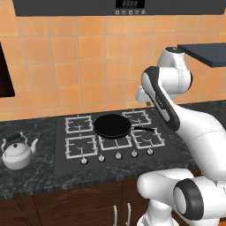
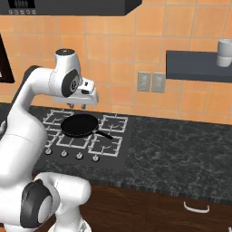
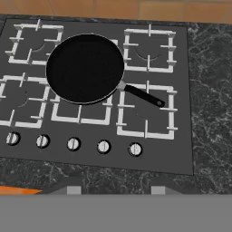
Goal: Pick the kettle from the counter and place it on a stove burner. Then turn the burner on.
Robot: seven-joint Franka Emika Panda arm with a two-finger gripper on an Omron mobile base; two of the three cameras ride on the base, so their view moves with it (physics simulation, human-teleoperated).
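Silver-white kettle [image 1: 17,152] with dark arched handle sits upright.

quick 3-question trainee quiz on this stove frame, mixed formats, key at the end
1. True or false: the kettle already sits on a stove burner.
2. Multiple choice: the frying pan rests on the stove at: A) the middle grates, B) the front-left burner, C) the counter.
3. Fill in: below the burners runs a row of ___ knobs.

Key:
1. False. It stands on the counter, left of the stove.
2. A. Its handle points toward the front-right burner.
3. Five.

The hand hovers above the stove, nothing in it.
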